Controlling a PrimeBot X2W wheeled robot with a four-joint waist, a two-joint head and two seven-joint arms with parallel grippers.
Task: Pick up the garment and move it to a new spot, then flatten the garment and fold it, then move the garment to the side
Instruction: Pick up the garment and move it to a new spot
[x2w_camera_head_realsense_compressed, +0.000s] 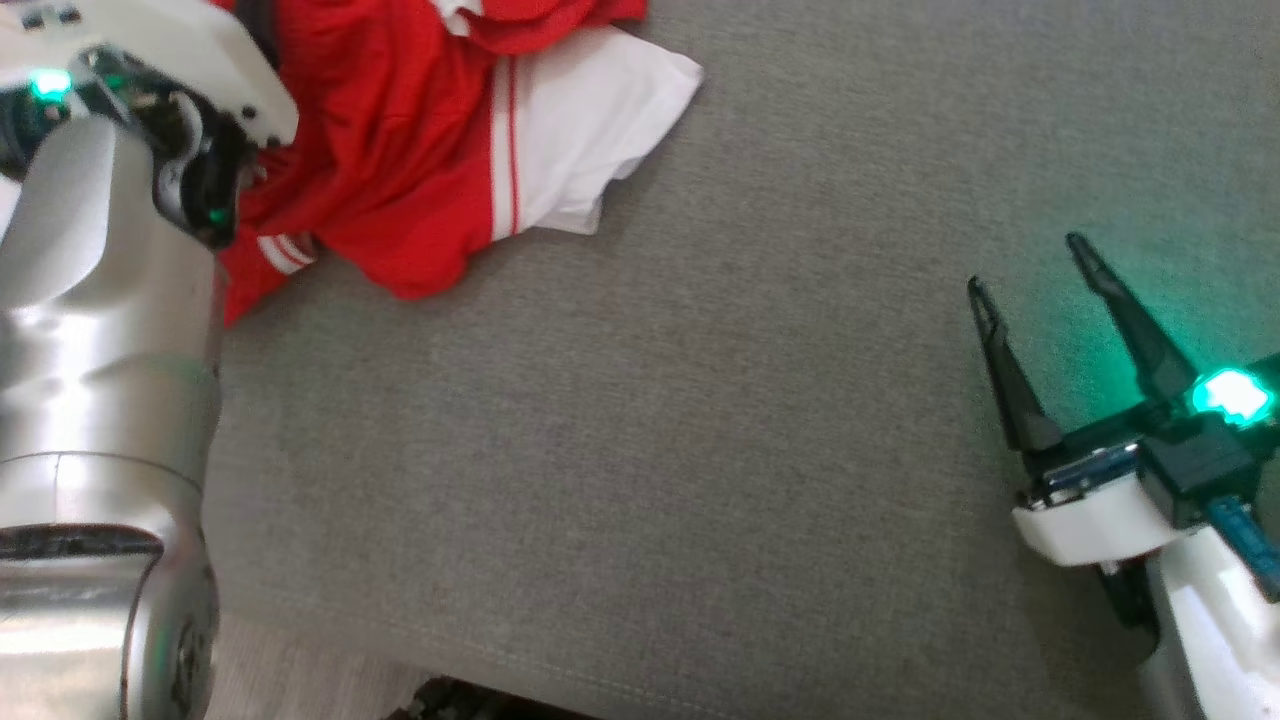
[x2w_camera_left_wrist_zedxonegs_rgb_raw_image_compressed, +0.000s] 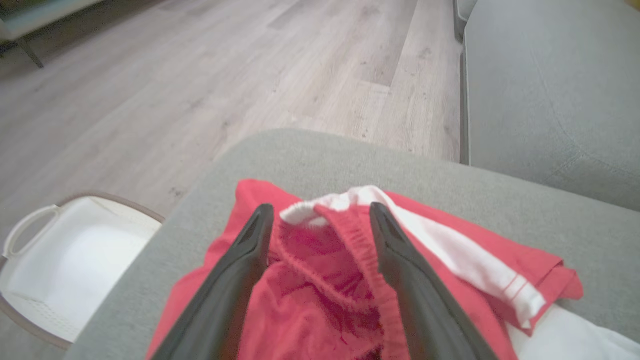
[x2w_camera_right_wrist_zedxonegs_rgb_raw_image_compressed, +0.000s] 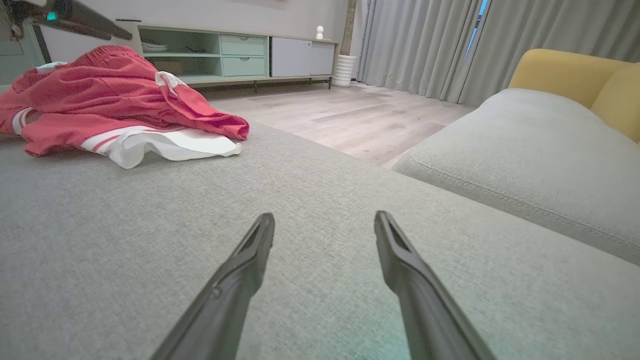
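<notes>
1. Two dark fingers of the left tool (x2w_camera_left_wrist_zedxonegs_rgb_raw_image_compressed: 321, 207) rise closest to the lens in the left wrist view. They are spread wide and pinch nothing.
2. Directly under and between those fingers lies a pair of red shorts (x2w_camera_left_wrist_zedxonegs_rgb_raw_image_compressed: 310, 300). The gathered elastic waistband (x2w_camera_left_wrist_zedxonegs_rgb_raw_image_compressed: 365, 245) runs up through the gap, close to the right-hand finger. Whether the tips already touch the cloth cannot be told.
3. The shorts sit crumpled on a grey sofa cushion (x2w_camera_head_realsense_compressed: 650, 450), near its far left corner as the head view shows it. A white panel (x2w_camera_head_realsense_compressed: 590, 130) edged with red stripes spills out toward the robot's right.
4. Seen from the head, the heap's long axis runs roughly left to right. The red bulk lies beneath the left forearm and the white end points toward the open middle of the cushion.
5. The right tool (x2w_camera_head_realsense_compressed: 1027, 263) hovers low over bare cushion, jaws equally wide and empty. From it the shorts lie well apart, forward and to the left.
6. The left arm is plainly the nearer one. The pick-up probably calls for it to close on the waistband and carry the shorts rightward onto the bare stretch.
7. Beyond the cushion's edge, a white laundry basket (x2w_camera_left_wrist_zedxonegs_rgb_raw_image_compressed: 75, 260) stands on the wooden floor (x2w_camera_left_wrist_zedxonegs_rgb_raw_image_compressed: 200, 75). A loose hem could slip that way.
</notes>
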